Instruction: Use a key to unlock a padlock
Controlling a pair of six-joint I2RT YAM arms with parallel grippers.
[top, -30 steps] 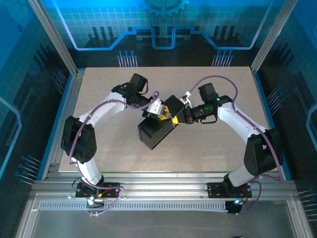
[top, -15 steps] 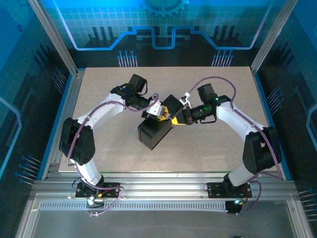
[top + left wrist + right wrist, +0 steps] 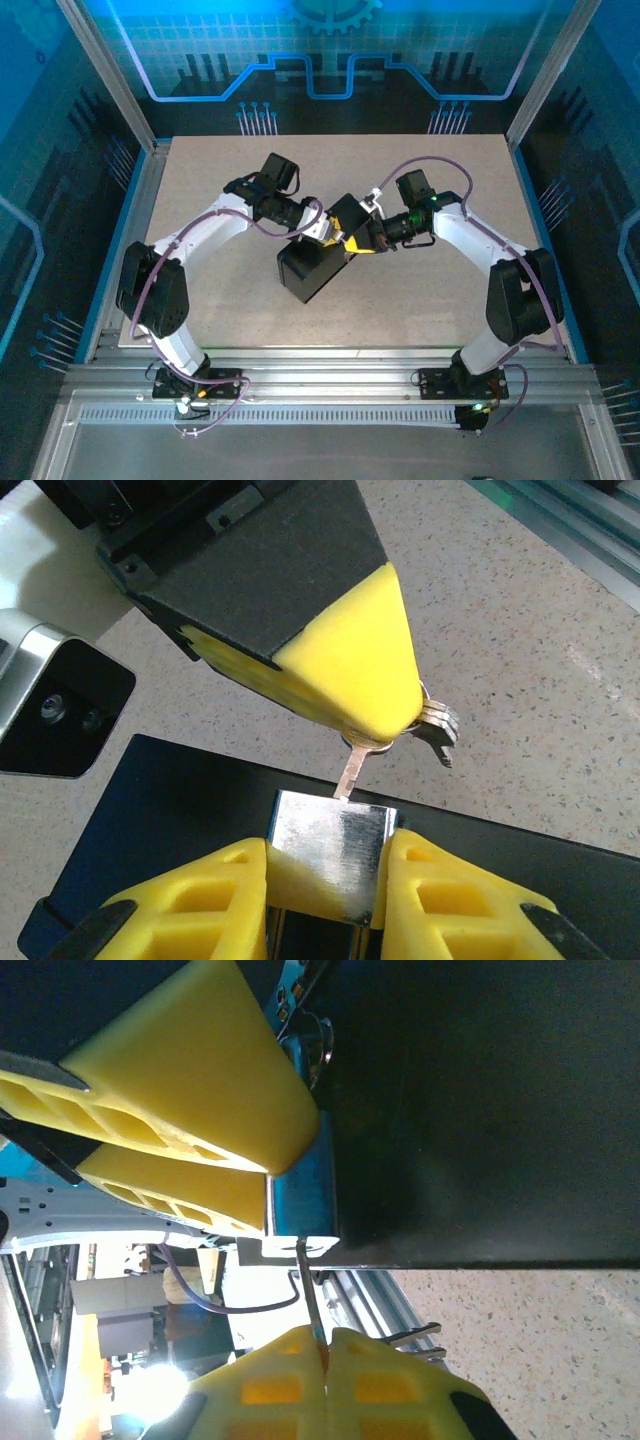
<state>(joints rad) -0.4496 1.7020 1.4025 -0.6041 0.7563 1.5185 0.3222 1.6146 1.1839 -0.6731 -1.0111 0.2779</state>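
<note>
the right gripper [image 3: 326, 1345] pinches the key [image 3: 351, 772] tight, blade tip touching the padlock [image 3: 335, 840] — which the left gripper [image 3: 330, 875] clamps between partly closed fingers. both hang above the black box [image 3: 310, 272], mid-table [image 3: 450, 300].

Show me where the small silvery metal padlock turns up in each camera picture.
Top external: small silvery metal padlock at the centre of the picture.
Left wrist: bottom centre, pinched in the yellow left jaws.
Right wrist: left of centre, tinted blue.
Shared landmark: the black rectangular box.
</note>
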